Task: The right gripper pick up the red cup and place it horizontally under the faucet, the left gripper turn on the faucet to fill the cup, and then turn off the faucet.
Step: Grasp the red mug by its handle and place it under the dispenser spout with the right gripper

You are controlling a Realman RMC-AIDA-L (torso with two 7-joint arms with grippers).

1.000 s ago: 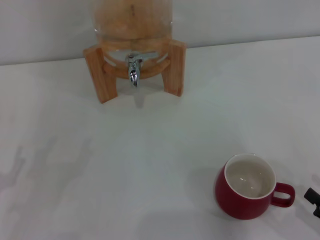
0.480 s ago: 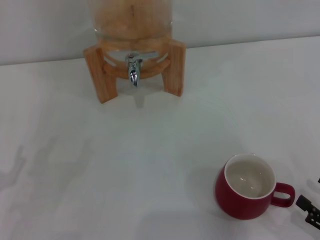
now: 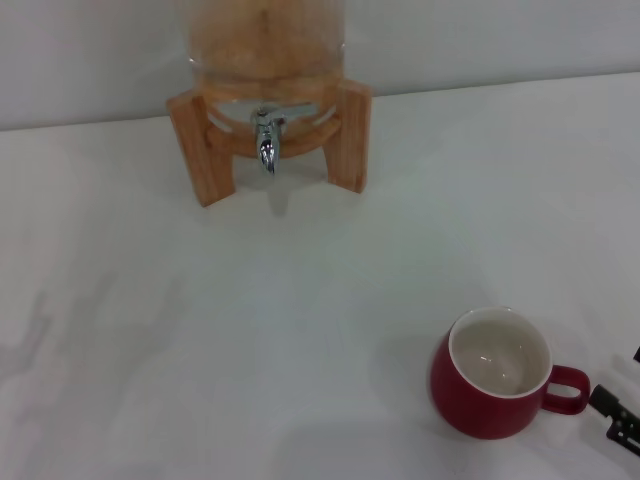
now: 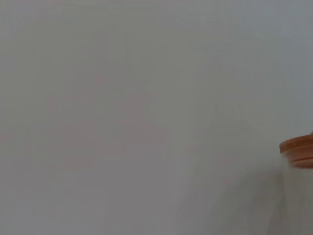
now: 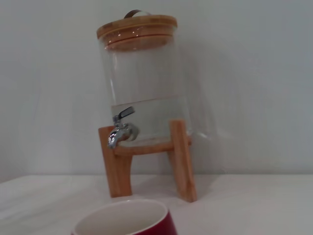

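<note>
1. The rounded glossy dark-red ceramic cup (image 3: 492,374) with its off-white inside is standing upright and empty on the white table (image 3: 300,330), near the front right, its small loop handle pointing toward the right edge of the head view.
2. Only a black tip of the right gripper (image 3: 615,418) is showing at that edge, just beside the handle and apparently not touching it; whether its fingers are spread or closed I cannot tell.
3. The small shiny chrome faucet (image 3: 266,140) is sitting well apart from the cup, at the back of the table, on the clear glass dispenser (image 5: 146,83) with the wooden stand (image 3: 200,150) and wooden lid (image 5: 137,29).
4. The left gripper is not appearing in any view; its wrist camera is catching only a blank wall and an edge of the wooden lid.
5. Risks, as I judge them:
   - The claw, coming in from the handle side, may be nudging the handle and spinning or sliding the cup before any grip forms.
   - A grip on the glossy rounded wall may be slipping, dropping the cup.
   - The stand's legs are leaving a narrow gap under the spout, so a carried cup could knock a leg.
</note>
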